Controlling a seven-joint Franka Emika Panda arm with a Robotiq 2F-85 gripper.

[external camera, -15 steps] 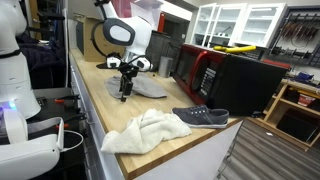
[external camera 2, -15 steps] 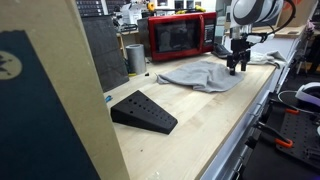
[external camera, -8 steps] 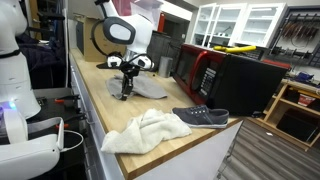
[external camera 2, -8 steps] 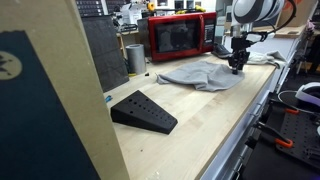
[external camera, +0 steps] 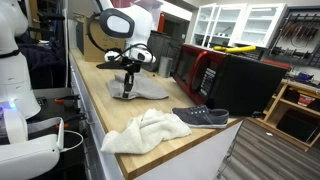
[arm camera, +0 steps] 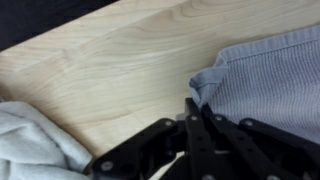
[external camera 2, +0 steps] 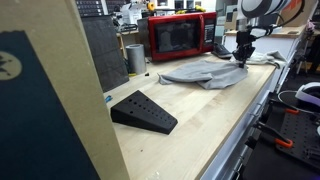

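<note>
My gripper [arm camera: 192, 104] is shut on a corner of the grey knitted cloth [arm camera: 265, 80], whose edge is bunched between the black fingertips. In both exterior views the gripper [external camera: 128, 90] [external camera 2: 243, 57] hangs just above the wooden counter [external camera: 100, 105], at the near edge of the grey cloth [external camera: 150, 89] [external camera 2: 198, 72], which lies rumpled in folds and drawn up at the pinched corner. A white towel [arm camera: 25, 140] lies close beside the gripper in the wrist view.
A crumpled white towel [external camera: 148, 130] and a dark grey shoe-like item [external camera: 200, 116] lie further along the counter. A red microwave [external camera 2: 180, 35], a metal cup [external camera 2: 135, 58] and a black wedge [external camera 2: 143, 110] stand on the counter [external camera 2: 200, 120].
The jaws have gone from open to shut on the corner of the grey cloth, and the gripper has risen a little with it.
</note>
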